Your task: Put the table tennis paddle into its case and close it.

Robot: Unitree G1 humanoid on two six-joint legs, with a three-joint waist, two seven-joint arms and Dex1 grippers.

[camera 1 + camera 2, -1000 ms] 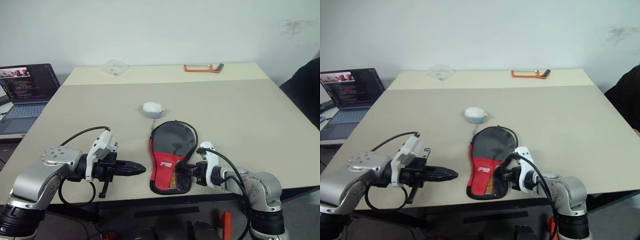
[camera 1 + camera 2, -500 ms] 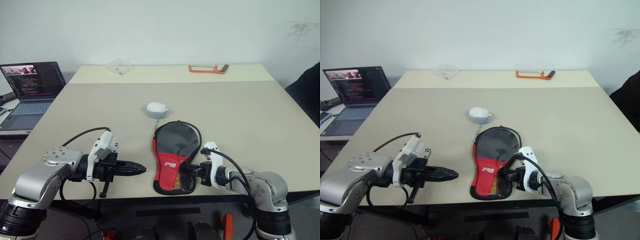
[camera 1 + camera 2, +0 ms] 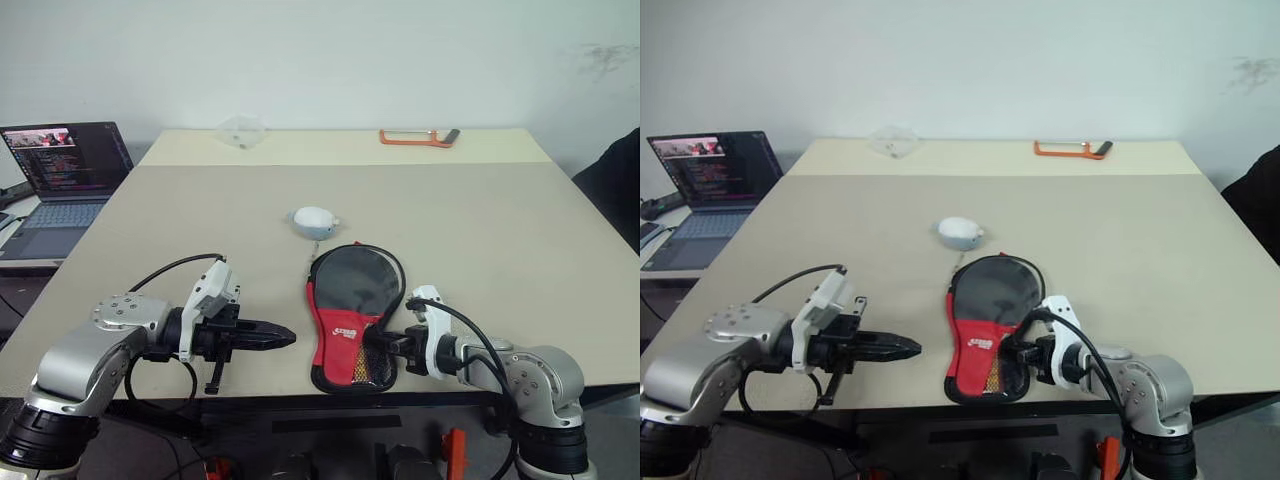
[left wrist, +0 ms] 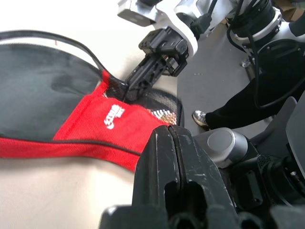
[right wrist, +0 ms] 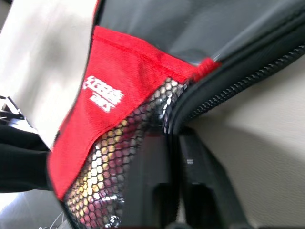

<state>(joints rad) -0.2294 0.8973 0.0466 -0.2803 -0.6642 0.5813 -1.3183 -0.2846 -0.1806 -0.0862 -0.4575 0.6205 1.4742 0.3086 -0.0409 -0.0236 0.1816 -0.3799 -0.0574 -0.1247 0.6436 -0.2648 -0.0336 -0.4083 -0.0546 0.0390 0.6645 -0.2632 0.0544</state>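
Note:
The case (image 3: 350,300) lies flat near the table's front edge, with its black round end away from me and its red logo panel (image 4: 95,129) and mesh pocket (image 5: 119,162) toward me. The table tennis paddle is hidden. My right gripper (image 3: 372,341) reaches in from the right, level with the mesh pocket. It is shut on the case's zipper rim (image 5: 228,90), which runs out from between its tips. My left gripper (image 3: 283,338) is shut and holds nothing. It hovers a short way left of the case and points at it.
A white oval object (image 3: 312,220) sits just behind the case. An orange-framed saw (image 3: 415,136) and a clear plastic piece (image 3: 240,130) lie at the table's far edge. An open laptop (image 3: 60,170) stands to the left. A dark-clothed person (image 3: 620,180) is at the right edge.
The camera has shifted slightly. The case and both grippers keep their places on the table.

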